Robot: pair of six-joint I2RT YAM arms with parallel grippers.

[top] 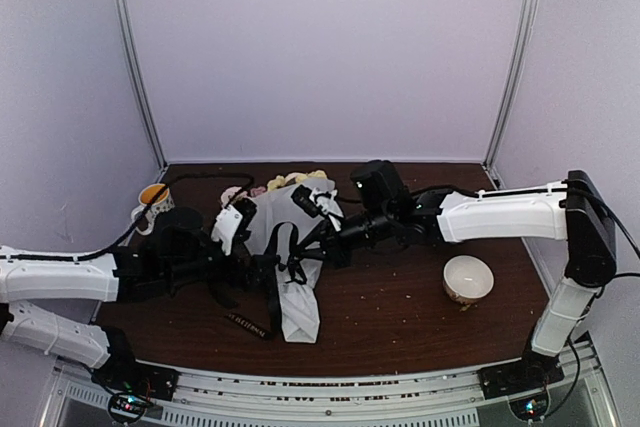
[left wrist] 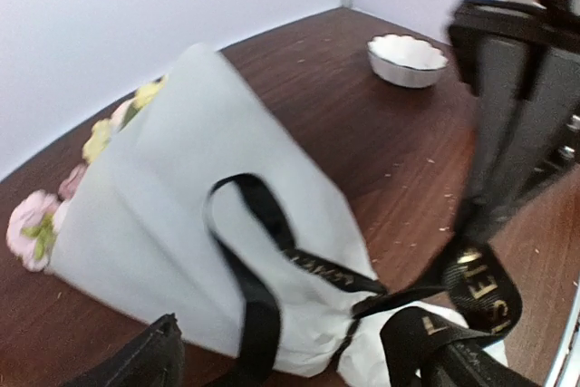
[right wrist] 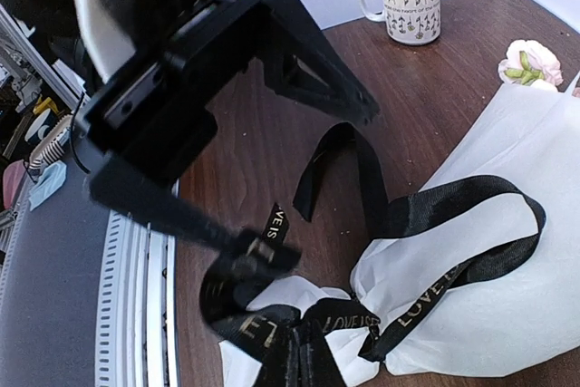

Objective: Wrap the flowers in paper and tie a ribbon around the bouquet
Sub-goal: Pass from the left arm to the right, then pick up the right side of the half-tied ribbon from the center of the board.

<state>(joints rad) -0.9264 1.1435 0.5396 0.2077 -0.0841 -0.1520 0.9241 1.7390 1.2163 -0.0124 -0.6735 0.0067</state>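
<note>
Lab booth: white walls (top: 320, 47), brown table (top: 400, 317).

The middle of the table (top: 400, 322) is crowded: the bouquet (top: 300, 312) lies there with loose ribbon (top: 271, 307) loops around it, and the left arm (top: 60, 277) and right arm (top: 490, 215) meet over it. A bowl (top: 468, 279) blocks the right, a mug (top: 155, 197) the far left. Bare wood between bouquet and bowl leaves passage.
</note>
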